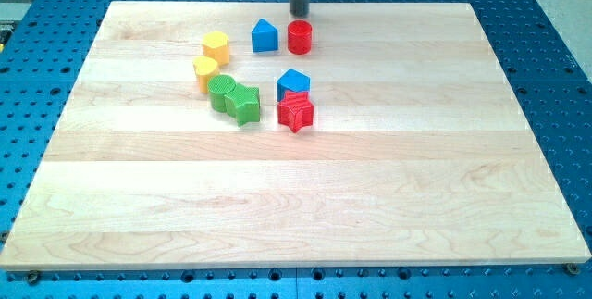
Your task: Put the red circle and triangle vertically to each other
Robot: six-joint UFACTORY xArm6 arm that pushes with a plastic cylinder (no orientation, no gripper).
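The red circle stands near the view's top, at the middle of the board. A blue triangle-like block stands just to its left, a small gap apart. My tip is right above the red circle in the view, close to its far edge; I cannot tell if it touches.
A yellow hexagon and a yellow heart lie to the left. A green circle touches a green star. A blue pentagon-like block sits right above a red star. The wooden board lies on a blue perforated table.
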